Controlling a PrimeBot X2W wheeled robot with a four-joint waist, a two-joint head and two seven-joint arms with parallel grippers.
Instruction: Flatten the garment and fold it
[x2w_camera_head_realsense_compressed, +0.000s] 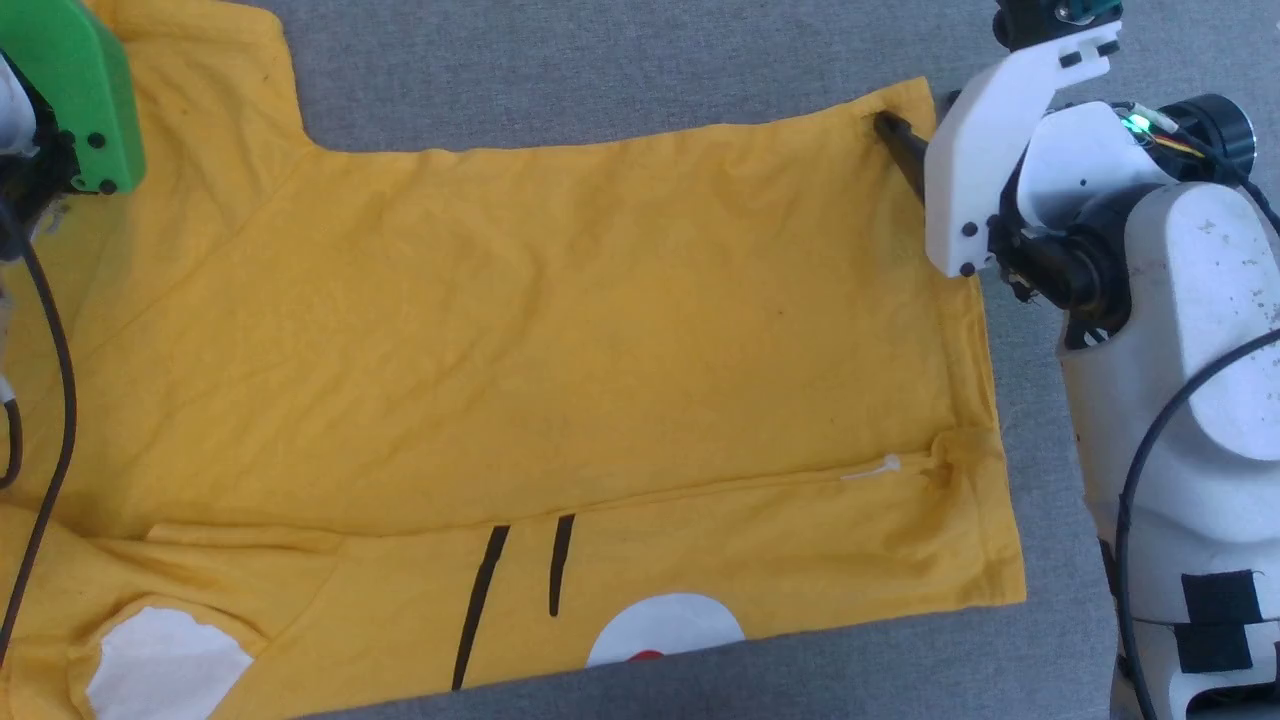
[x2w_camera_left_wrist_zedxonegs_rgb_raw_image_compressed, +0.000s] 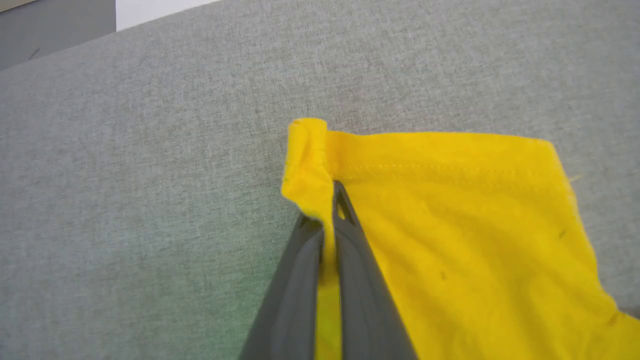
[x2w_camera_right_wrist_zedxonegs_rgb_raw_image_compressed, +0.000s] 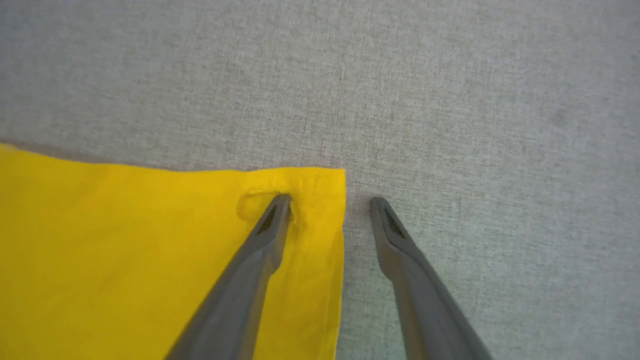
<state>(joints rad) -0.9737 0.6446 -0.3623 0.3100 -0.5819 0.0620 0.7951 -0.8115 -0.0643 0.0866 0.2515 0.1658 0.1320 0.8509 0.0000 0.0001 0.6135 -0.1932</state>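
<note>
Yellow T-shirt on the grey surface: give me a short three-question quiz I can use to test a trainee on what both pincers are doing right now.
1. True or false: the left pincer is shut with fabric of the yellow T-shirt pinched between its fingers.
2. Pick one. The right pincer has its fingertips: A, both over the shirt; B, one on the shirt's corner and one over the grey fabric surface; C, both over the bare surface.
3. Fill the gap: in the head view, the printed stripes near the shirt's lower edge are ____ in colour.

Key: 1 true; 2 B; 3 black.
</note>
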